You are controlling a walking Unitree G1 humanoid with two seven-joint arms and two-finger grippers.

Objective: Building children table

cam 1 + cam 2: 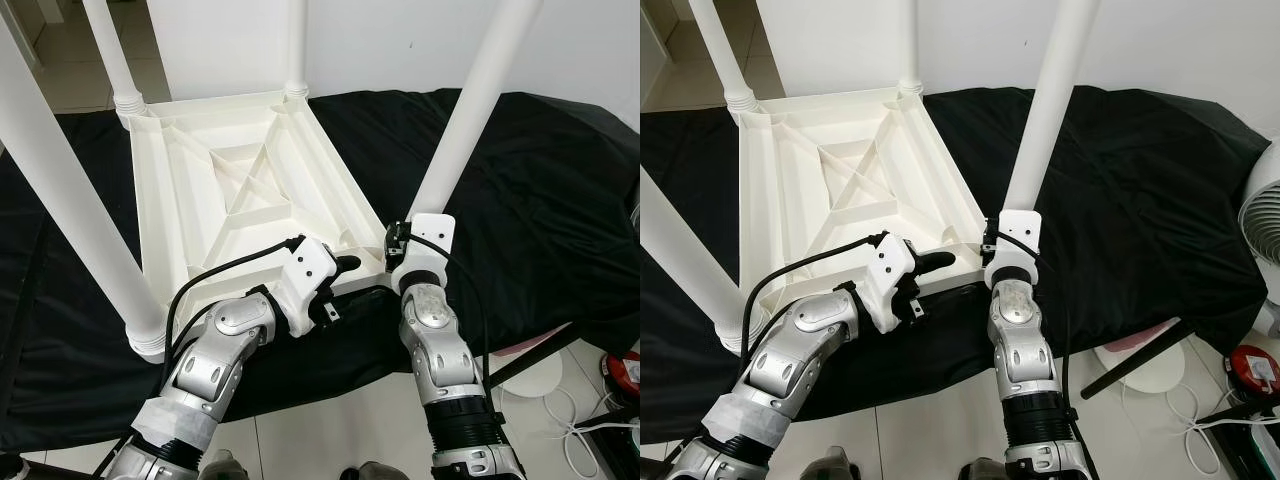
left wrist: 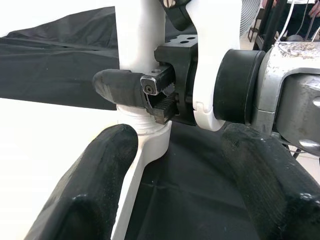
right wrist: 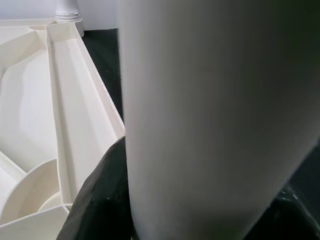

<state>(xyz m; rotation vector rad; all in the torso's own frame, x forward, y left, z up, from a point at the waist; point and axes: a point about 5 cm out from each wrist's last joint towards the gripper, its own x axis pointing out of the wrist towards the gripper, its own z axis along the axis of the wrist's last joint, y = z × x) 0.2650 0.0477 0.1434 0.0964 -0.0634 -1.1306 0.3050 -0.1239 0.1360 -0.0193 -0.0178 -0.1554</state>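
Black cloth (image 1: 520,180) is spread over the counter, white wall behind. The upturned tabletop (image 1: 240,190) lies at 11 o'clock. The near-right leg (image 1: 470,120) is clenched at its base by the right gripper (image 2: 150,92); the left gripper (image 1: 340,265) is released, beside that corner. The leg should be kept plumb while seated. The socket is hidden behind the wrists.

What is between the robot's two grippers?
The table's near corner, where the white leg goes in. The left gripper sits beside it; the right gripper clamps the leg.
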